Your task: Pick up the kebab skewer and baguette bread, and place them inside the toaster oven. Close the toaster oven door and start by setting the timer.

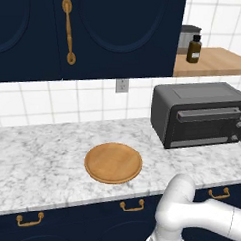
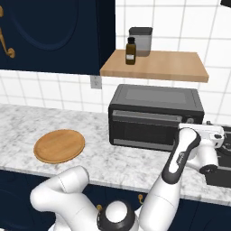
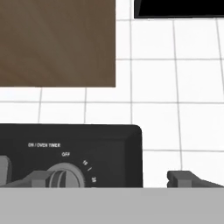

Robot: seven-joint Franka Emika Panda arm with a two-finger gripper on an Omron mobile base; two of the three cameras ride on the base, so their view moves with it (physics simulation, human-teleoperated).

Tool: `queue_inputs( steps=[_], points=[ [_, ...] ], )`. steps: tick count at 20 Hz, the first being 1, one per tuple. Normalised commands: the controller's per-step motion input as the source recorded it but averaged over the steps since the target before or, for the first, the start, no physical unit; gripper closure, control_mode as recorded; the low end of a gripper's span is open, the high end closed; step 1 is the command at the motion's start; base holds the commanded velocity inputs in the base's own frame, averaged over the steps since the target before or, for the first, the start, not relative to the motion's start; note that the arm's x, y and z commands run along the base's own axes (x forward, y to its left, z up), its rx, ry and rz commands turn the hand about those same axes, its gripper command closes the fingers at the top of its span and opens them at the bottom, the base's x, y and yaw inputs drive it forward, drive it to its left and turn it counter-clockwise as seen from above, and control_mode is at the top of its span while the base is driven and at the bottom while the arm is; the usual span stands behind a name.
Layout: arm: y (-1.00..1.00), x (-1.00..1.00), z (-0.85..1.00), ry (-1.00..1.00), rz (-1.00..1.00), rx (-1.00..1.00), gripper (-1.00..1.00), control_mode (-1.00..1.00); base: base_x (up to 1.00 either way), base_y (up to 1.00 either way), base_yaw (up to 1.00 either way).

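Note:
The dark grey toaster oven stands on the marble counter against the tiled wall. The toaster oven door is closed, with its grey bar handle across the top. My gripper is at the oven's right front end, by the control panel, and is open with nothing held. In the hand view the grey timer knob, under the OFF mark, lies between the fingertips, close to the left one. The kebab skewer and baguette bread are out of view.
A round wooden board lies on the counter left of the oven. Above the oven, a wooden shelf holds a brown bottle and a grey canister. A dark cooktop sits at the right.

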Motion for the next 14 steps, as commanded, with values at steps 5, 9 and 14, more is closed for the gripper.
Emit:
queue_inputs(
  steps=[5, 9, 14],
  points=[
    [0.00, 0.00, -0.10, -0.02, -0.01, 0.00, -1.00, -1.00, 0.00, 0.00, 0.00],
    [0.00, 0.00, -0.09, 0.00, -0.03, 0.00, -1.00, -1.00, 0.00, 0.00, 0.00],
    [0.00, 0.17, -0.22, 0.00, -0.03, 0.00, -1.00, -1.00, 0.00, 0.00, 0.00]
  ],
)
